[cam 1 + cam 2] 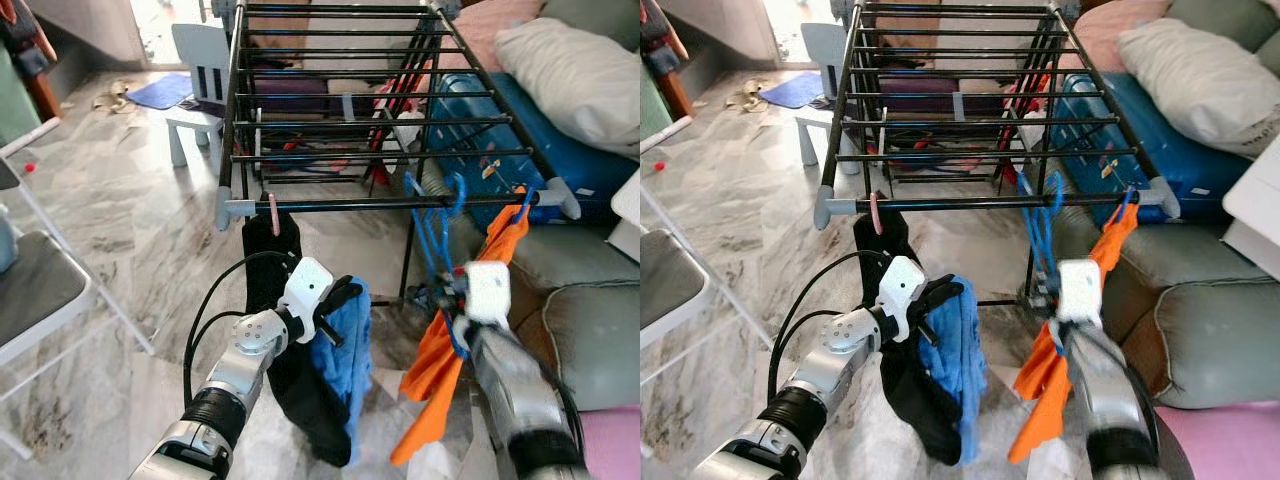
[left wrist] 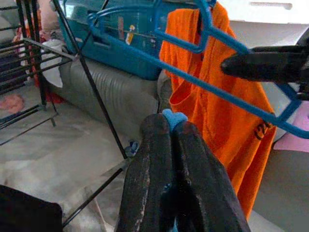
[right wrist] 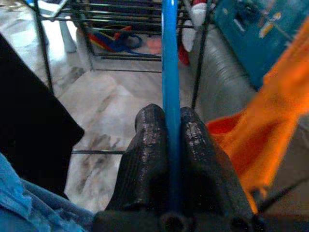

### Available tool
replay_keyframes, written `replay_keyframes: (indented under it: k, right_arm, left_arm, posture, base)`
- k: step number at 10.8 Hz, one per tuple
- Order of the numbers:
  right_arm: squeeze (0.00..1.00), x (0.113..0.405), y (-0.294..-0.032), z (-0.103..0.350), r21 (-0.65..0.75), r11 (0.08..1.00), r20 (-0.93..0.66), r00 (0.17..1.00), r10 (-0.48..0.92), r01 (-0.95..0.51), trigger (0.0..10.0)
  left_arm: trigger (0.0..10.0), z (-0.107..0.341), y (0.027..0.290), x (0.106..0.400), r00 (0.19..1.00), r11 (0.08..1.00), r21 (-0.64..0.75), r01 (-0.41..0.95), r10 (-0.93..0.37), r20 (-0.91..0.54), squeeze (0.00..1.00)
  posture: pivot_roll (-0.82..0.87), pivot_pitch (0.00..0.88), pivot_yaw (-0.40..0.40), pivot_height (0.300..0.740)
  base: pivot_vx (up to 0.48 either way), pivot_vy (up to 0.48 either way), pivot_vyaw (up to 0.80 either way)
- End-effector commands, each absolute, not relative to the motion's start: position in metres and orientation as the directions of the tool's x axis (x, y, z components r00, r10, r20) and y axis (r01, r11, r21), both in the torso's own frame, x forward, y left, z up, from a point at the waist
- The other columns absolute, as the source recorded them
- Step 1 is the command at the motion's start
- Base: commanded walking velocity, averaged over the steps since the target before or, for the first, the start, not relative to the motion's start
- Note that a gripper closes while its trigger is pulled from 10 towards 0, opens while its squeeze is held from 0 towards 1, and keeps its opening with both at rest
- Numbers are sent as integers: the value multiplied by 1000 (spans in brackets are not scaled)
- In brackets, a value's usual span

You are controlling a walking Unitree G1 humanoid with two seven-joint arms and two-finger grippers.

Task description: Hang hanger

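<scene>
The blue hanger point(image 1: 437, 232) is judged light, thin and springy; its bar is the sound grip point. It is held up near the drying rack point(image 1: 400, 202) front rail. The right claw point(image 3: 166, 145) is clamped on the bar, forearm raised. The left claw point(image 2: 170, 145) pinches blue cloth point(image 1: 345, 350).

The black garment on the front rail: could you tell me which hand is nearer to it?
Left. The left hand holds blue cloth right beside the black garment; the right hand grips the blue hanger farther off.

Garments point(image 1: 300, 330) hang from the rack's point(image 1: 400, 203) front bar, sofa point(image 1: 585, 330) to its right.
</scene>
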State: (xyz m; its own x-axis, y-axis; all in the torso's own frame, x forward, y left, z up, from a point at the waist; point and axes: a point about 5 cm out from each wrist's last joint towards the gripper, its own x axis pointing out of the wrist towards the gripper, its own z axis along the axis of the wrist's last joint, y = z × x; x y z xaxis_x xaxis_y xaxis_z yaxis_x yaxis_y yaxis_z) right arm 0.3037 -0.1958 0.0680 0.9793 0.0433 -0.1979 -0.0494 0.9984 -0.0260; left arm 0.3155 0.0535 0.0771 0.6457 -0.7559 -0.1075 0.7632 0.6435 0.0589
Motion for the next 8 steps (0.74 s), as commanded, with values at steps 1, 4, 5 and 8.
replay_keyframes:
  k: [1,4,5,8]
  right_arm:
    - [0,306,-196,86,-32,999,-103,994,39,-42,3294]
    - [0,257,-184,64,0,1000,-152,988,20,-20,10000]
    - [0,248,-181,60,5,1000,-168,985,27,-27,10000]
    - [0,231,-181,58,10,1000,-201,980,14,-12,10000]
  left_arm:
    - [10000,80,51,316,645,640,79,764,-758,-97,0]
    - [10000,82,50,319,678,676,64,734,-728,-98,0]
    - [10000,81,49,319,681,678,69,732,-725,-106,0]
    - [10000,78,48,318,683,682,63,729,-720,-122,0]
  posture:
    - [50,0,-70,740]
    - [32,0,-58,740]
    - [31,0,-58,740]
    - [25,0,-58,740]
  base:
    - [0,0,0]
    - [0,0,0]
    - [0,0,0]
    - [-179,0,0]
